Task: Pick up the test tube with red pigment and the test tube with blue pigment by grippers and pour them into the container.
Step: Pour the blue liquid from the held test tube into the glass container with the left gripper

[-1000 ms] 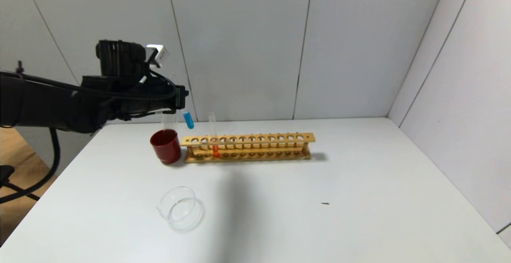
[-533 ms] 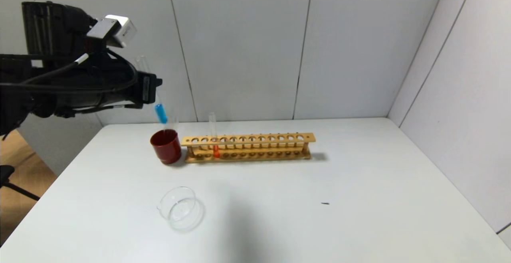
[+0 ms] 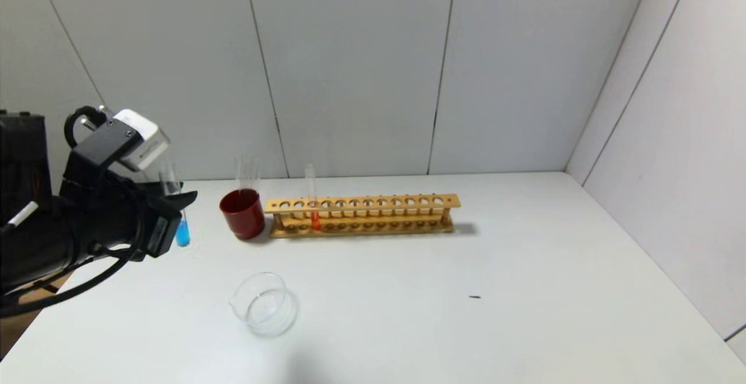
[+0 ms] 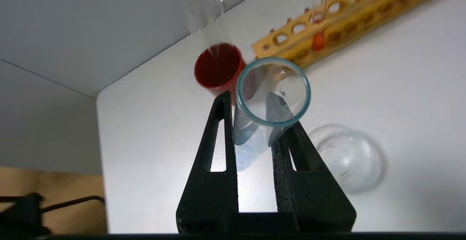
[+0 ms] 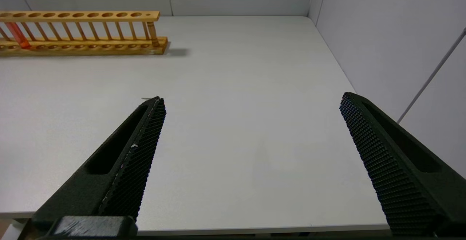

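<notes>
Left black two-fingered gripper (image 3: 175,212) pinches the slim clear glass test tube with teal-blue pigment (image 3: 182,233), upright, above the white table (image 3: 524,267), at 10 o'clock from the low clear glass container (image 3: 263,305). Orange-red test tube (image 3: 313,206) stands in the wooden rack (image 3: 361,215), beside the dark red cup (image 3: 242,213). Right gripper (image 5: 251,123) spread wide over bare table.

One slim glass test tube with blue liquid (image 3: 182,233). One slim glass test tube with orange-red liquid (image 3: 313,216). Colourless clear glass tubes (image 3: 247,173) in the cup: apparently two, hard to tell. One opaque dark red cup (image 3: 243,214). One long wooden tube rack (image 3: 361,215). One low clear glass dish (image 3: 263,304). Two black robot hands: left (image 4: 255,123), right (image 5: 251,105).
</notes>
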Robot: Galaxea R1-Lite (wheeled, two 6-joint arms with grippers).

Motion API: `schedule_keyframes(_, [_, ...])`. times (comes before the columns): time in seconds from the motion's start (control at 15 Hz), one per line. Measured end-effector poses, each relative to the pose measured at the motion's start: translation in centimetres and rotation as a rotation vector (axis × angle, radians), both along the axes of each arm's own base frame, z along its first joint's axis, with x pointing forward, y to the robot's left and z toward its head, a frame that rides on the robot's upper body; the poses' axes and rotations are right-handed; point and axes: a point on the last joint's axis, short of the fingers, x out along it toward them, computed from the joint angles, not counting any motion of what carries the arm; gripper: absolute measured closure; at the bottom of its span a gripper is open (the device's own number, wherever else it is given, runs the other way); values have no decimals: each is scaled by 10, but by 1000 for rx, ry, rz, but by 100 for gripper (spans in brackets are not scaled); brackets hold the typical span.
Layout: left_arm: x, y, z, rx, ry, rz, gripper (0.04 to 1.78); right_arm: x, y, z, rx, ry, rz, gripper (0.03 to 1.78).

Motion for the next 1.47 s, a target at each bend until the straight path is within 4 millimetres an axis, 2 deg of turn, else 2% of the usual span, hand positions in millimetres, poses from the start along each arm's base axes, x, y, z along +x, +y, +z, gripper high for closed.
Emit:
schedule_keyframes(0.13, [-5, 6, -13, 95, -32, -33, 150, 0, 0, 0, 0, 0, 0, 6])
schedule_keyframes(0.27, [-4, 6, -22, 112, -90, -112, 150, 0, 0, 0, 0, 0, -1, 6])
schedule_keyframes(0.4, [2, 6, -38, 158, -126, -176, 150, 0, 0, 0, 0, 0, 0, 6])
schedule_keyframes(0.73, [21, 13, -82, 289, -183, -200, 150, 0, 0, 0, 0, 0, 0, 6])
schedule_keyframes(1.0, [31, 15, -97, 404, -331, -233, 150, 0, 0, 0, 0, 0, 0, 6])
schedule_keyframes(1.2, [28, 15, -107, 517, -359, -262, 150, 0, 0, 0, 0, 0, 0, 6])
schedule_keyframes(1.47, [8, 16, -122, 568, -301, -360, 150, 0, 0, 0, 0, 0, -1, 6])
